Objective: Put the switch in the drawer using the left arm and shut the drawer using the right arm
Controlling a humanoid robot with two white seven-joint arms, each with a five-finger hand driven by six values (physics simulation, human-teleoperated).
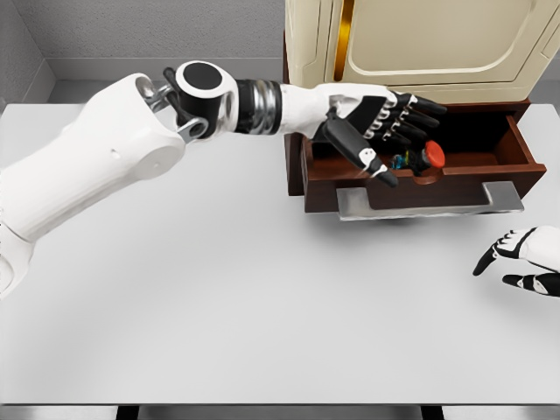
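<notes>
A dark wooden drawer (507,153) stands pulled out from the cream cabinet, with a grey metal handle (429,201) on its front. Inside it lies the switch (424,157), a small console with a red end and coloured buttons. My left hand (389,127) hovers over the drawer's left half, fingers spread and holding nothing, just above and left of the switch. My right hand (525,260) rests low on the table at the right edge, fingers loosely extended, well below the drawer's handle.
The cream cabinet (420,44) rises behind the drawer at the top right. The white table (245,297) spreads from the back wall to the front edge. My left arm reaches across the table's upper left.
</notes>
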